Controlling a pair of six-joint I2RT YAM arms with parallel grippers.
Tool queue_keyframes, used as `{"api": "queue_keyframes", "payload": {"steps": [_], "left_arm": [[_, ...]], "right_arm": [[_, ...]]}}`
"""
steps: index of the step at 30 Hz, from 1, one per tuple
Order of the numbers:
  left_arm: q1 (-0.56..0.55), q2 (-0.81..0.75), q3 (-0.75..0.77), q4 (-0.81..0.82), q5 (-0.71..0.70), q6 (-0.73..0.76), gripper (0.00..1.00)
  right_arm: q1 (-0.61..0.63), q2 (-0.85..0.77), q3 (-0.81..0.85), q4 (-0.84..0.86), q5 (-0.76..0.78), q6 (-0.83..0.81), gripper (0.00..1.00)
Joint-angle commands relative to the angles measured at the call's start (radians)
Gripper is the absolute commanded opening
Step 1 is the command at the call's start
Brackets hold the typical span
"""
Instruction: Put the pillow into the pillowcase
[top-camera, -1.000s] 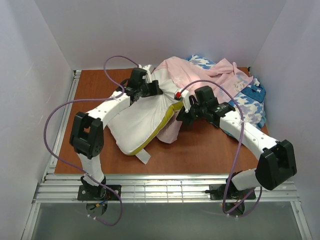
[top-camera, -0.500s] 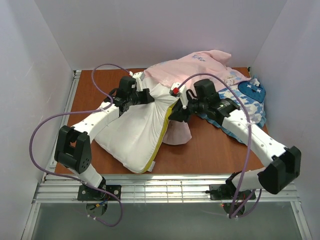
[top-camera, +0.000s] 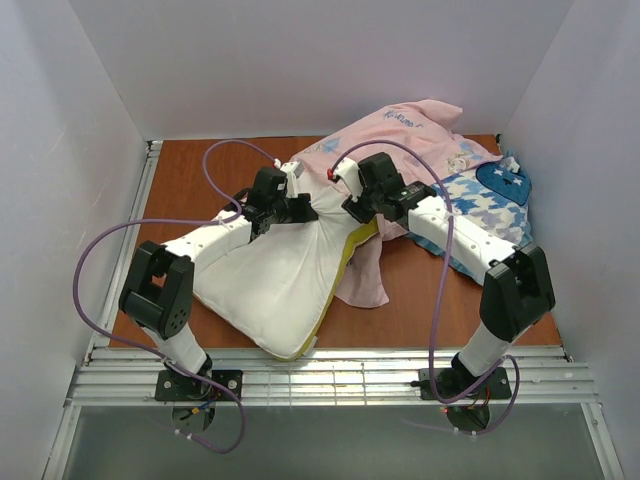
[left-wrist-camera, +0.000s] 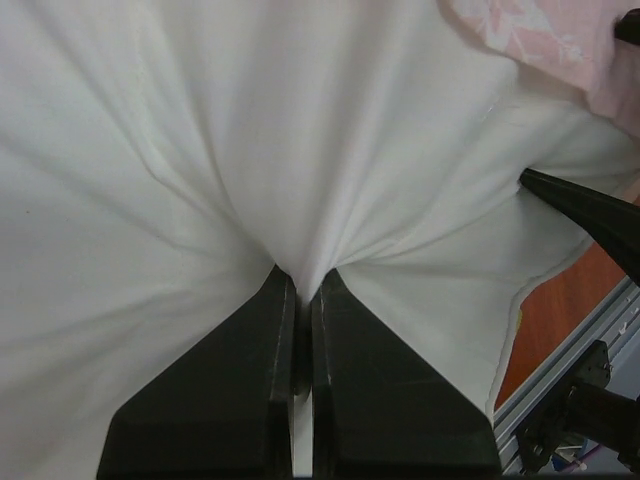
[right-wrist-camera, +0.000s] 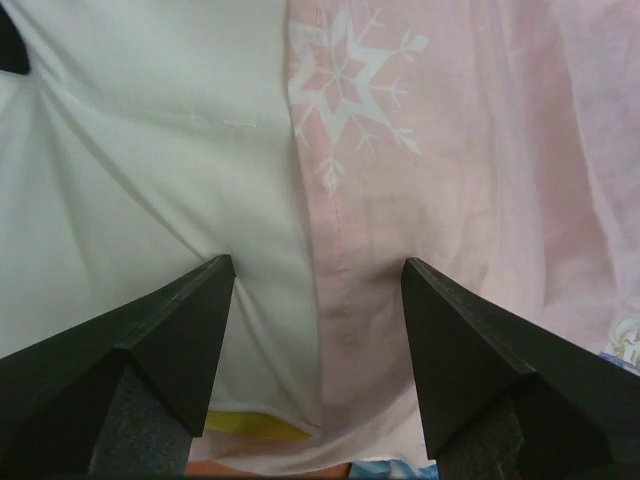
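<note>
The white pillow (top-camera: 285, 275) with its yellow side edge (top-camera: 340, 280) lies slanted on the table's near left. Its far end meets the pale pink pillowcase (top-camera: 400, 140), which is bunched at the back. My left gripper (top-camera: 303, 210) is shut on a pinched fold of the pillow (left-wrist-camera: 250, 150); the cloth sits between the left fingers (left-wrist-camera: 250, 380). My right gripper (top-camera: 352, 208) hangs open above the hem where the pillowcase (right-wrist-camera: 450, 180) overlaps the pillow (right-wrist-camera: 150, 150). Nothing sits between its fingertips (right-wrist-camera: 205, 300).
A blue-and-white cushion (top-camera: 490, 200) with stars lies at the back right, partly under the pillowcase and my right arm. White walls close the table on three sides. Bare wooden table (top-camera: 190, 175) shows at the back left, and a metal rail (top-camera: 330, 375) runs along the near edge.
My right gripper has opened, let go, and moved left and back to the pillowcase hem. The pillowcase has spread toward the back. The pillow has shifted toward the near edge with my left gripper still gripping it.
</note>
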Motion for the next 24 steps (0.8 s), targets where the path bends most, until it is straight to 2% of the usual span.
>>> {"api": "queue_keyframes", "payload": {"steps": [1, 6, 13, 16, 17, 20, 22, 24], "left_arm": [[-0.005, -0.01, 0.044, 0.087, 0.019, -0.015, 0.0], [-0.005, 0.01, 0.042, 0.094, 0.008, -0.017, 0.0], [-0.003, 0.031, 0.044, 0.098, 0.001, -0.021, 0.0], [-0.005, 0.033, 0.05, 0.098, -0.005, -0.017, 0.0], [-0.005, 0.034, 0.052, 0.097, -0.007, -0.015, 0.0], [-0.003, 0.031, 0.053, 0.098, -0.013, -0.012, 0.0], [-0.003, 0.031, 0.056, 0.098, -0.01, -0.012, 0.0], [0.004, 0.028, 0.061, 0.103, 0.007, -0.041, 0.0]], "right_arm": [[0.019, 0.027, 0.04, 0.056, 0.173, -0.039, 0.63], [0.021, 0.024, 0.011, 0.105, 0.303, -0.066, 0.49], [0.016, 0.056, -0.012, 0.18, 0.377, -0.146, 0.49], [0.001, 0.079, -0.013, 0.189, 0.382, -0.164, 0.34], [-0.002, 0.082, -0.009, 0.191, 0.379, -0.164, 0.2], [-0.004, 0.067, 0.016, 0.168, 0.338, -0.151, 0.02], [-0.002, 0.047, 0.042, 0.13, 0.286, -0.125, 0.01], [0.004, 0.032, 0.088, 0.037, 0.143, -0.1, 0.01]]}}
